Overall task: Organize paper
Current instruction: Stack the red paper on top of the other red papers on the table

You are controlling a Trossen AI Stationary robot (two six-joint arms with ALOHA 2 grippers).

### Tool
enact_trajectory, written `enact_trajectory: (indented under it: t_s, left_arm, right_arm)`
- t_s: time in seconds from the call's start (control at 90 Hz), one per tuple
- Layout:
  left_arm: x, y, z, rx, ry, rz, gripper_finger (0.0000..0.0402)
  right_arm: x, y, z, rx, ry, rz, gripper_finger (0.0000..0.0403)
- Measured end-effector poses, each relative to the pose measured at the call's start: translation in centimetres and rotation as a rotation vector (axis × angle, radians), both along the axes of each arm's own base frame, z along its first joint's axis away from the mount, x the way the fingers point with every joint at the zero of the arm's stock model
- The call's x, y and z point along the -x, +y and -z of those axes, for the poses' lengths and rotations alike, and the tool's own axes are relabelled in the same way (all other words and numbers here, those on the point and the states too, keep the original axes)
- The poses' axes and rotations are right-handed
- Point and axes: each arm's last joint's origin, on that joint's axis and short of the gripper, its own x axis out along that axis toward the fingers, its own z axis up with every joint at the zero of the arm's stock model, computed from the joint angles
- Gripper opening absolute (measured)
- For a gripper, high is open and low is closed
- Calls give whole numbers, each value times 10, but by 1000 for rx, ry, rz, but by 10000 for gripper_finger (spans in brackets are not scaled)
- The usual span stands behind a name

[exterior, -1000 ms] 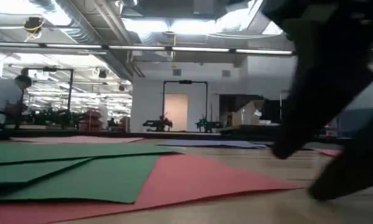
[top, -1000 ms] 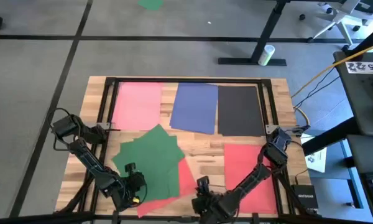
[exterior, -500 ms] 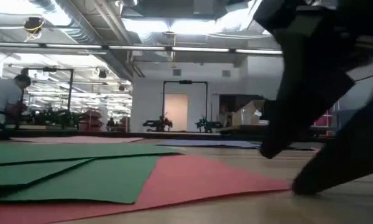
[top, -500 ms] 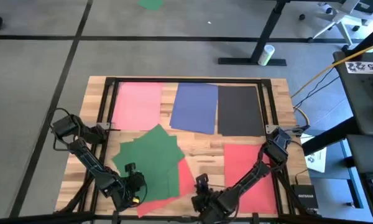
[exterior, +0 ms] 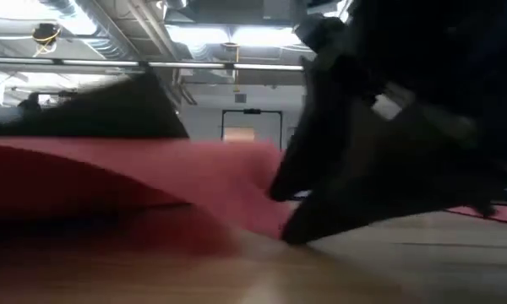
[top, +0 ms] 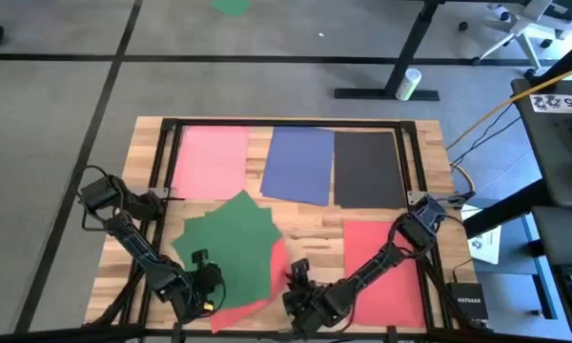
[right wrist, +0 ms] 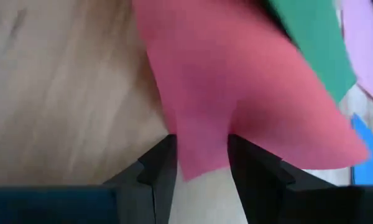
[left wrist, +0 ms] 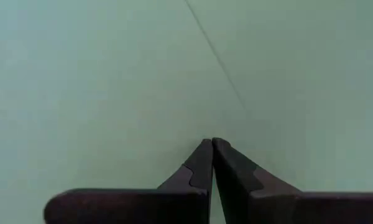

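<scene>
Bottom centre, the right gripper (right wrist: pixel 199 165) straddles the red sheet (right wrist: pixel 236 106) corner, fingers apart — closing carelessly could crease it; the left gripper (left wrist: pixel 212 149), pressed together, rests on the green sheets (left wrist: pixel 112 81).

We see a wooden table (top: pixel 305 224) carrying paper sheets: pink (top: pixel 210 160), blue (top: pixel 299 164) and black (top: pixel 368 169) along the far side (side by side), green sheets (top: pixel 231 243) and red (top: pixel 381 262) nearer.

High view overhead — low view table-level, close.
</scene>
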Motion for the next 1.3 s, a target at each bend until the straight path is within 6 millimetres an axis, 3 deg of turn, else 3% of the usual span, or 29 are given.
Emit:
enact_trajectory:
  t_s: [0.867, 1.3]
  left_arm:
    - [0, 0, 0, 1, 0, 0, 0]
    - [0, 0, 0, 3, -1, -3, 0]
  right_arm:
    - [-16, 17, -12, -213, -236, 35, 133]
    - [-19, 18, -37, -209, -269, 152, 133]
